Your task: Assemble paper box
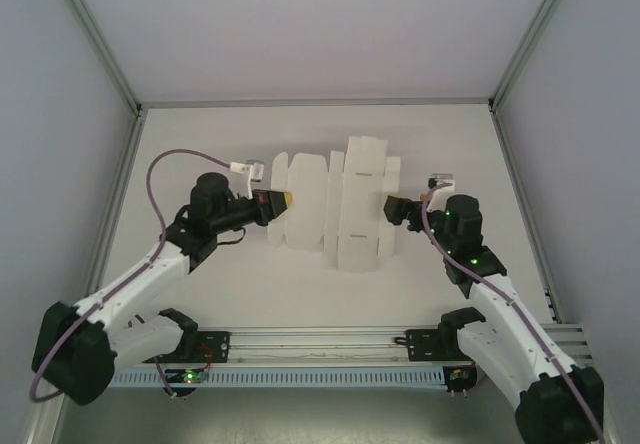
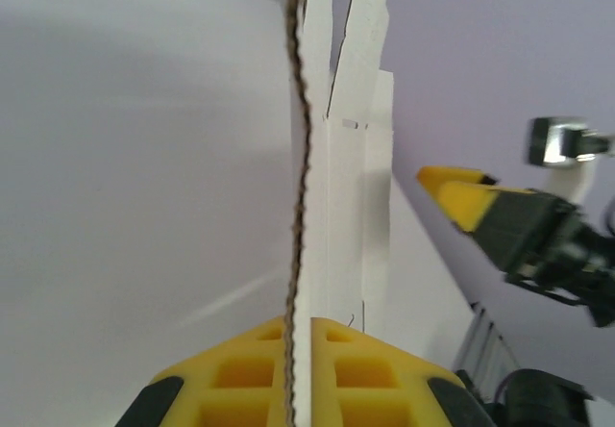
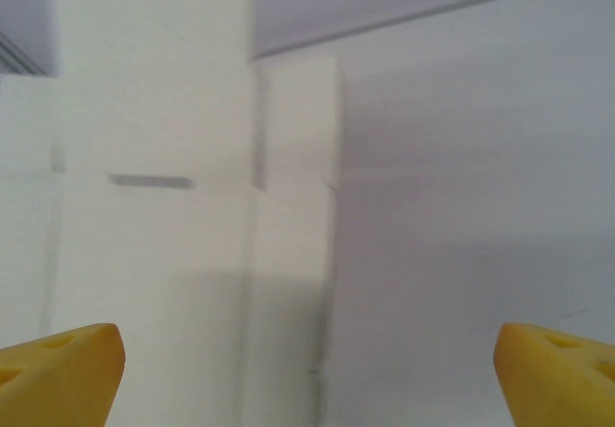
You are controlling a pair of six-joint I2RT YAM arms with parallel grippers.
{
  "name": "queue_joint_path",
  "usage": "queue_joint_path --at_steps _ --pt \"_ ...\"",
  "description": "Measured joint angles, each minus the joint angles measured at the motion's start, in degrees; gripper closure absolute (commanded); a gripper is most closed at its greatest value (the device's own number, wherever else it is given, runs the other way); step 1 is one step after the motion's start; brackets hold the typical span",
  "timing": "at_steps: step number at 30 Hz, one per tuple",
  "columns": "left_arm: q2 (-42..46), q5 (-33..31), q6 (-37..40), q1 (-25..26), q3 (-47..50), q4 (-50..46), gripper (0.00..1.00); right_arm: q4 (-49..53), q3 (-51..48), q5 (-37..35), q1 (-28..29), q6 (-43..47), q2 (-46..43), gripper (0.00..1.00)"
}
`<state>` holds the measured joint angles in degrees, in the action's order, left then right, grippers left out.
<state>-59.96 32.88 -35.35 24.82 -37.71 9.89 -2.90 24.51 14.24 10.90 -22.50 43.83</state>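
The paper box (image 1: 335,204) is a flat white die-cut sheet with flaps and creases, in the middle of the table. My left gripper (image 1: 288,201) is shut on its left edge; in the left wrist view the yellow fingers (image 2: 365,369) pinch the card (image 2: 336,206) edge-on, with the gripper (image 2: 306,329) closed on it. My right gripper (image 1: 393,207) stands open at the sheet's right edge. In the right wrist view its yellow fingertips (image 3: 58,369) are spread wide, and the sheet (image 3: 173,206) lies ahead and to the left of the gripper (image 3: 307,379), with nothing between the fingers.
The white table (image 1: 200,134) is walled by grey panels with metal frame posts (image 1: 100,39) at the back corners. A slotted rail (image 1: 320,342) holding the arm bases runs along the near edge. My right gripper (image 2: 459,188) appears beyond the sheet in the left wrist view.
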Motion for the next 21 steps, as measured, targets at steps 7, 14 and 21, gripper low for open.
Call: queue_joint_path --at_steps 7,14,21 --pt "7.32 0.11 -2.16 -0.02 -0.02 0.00 1.00 -6.12 -2.23 17.38 -2.91 -5.20 0.66 0.34" --pt "8.17 -0.35 -2.86 0.00 -0.02 -0.09 1.00 -10.43 -2.49 24.22 -2.93 -8.11 1.64 0.73" --pt "10.38 -2.36 -2.86 0.00 0.11 -1.57 1.00 -11.58 -2.54 25.75 -2.89 -7.98 1.62 0.85"
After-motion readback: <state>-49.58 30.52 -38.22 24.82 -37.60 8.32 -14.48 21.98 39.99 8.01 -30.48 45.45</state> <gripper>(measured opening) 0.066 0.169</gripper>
